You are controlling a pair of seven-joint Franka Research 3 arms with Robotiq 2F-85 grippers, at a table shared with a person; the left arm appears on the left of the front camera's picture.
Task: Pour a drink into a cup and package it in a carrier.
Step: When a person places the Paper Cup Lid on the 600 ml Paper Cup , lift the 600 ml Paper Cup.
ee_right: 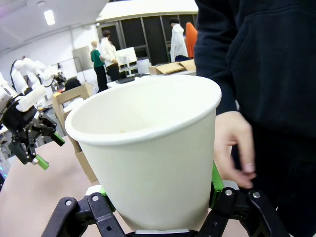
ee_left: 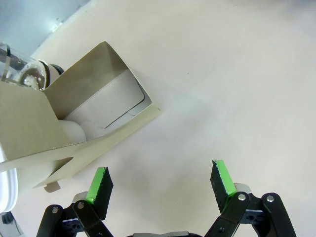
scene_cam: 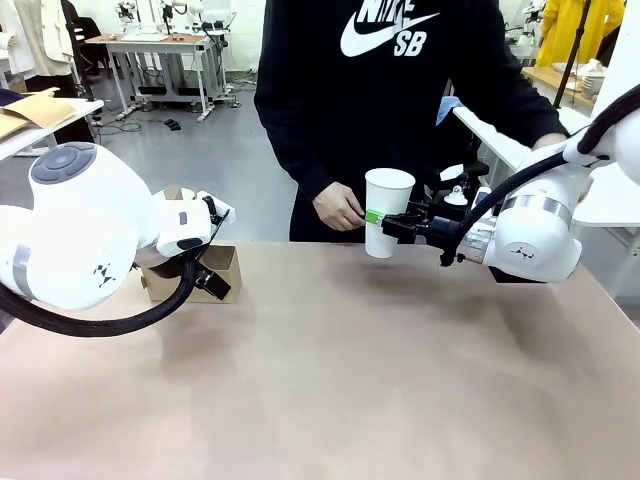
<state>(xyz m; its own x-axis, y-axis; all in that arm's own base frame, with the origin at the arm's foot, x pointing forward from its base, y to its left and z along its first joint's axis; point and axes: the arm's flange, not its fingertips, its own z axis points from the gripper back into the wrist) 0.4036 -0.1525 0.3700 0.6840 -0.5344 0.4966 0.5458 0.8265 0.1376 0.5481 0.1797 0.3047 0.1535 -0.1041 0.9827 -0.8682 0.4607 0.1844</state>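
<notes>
While the right gripper (scene_cam: 380,218) is clamping the white cup (scene_cam: 388,205) by its side near the far edge of the table (scene_cam: 350,380), a person's hand (scene_cam: 340,208) is hovering just beside it. The right wrist view is looking into the cup's pale inside. The left wrist view is showing the left gripper (ee_left: 160,178) gaping wide, holding nothing, near the cardboard carrier (ee_left: 98,89), with a glass jug (ee_left: 19,69) peeking out behind.

The beige tabletop (scene_cam: 330,380) filled the lower half of the front view. At its left side stood the brown cardboard carrier (scene_cam: 230,268). In the left wrist view's upper left, a glass jug (ee_left: 32,74) sat just beside it.
</notes>
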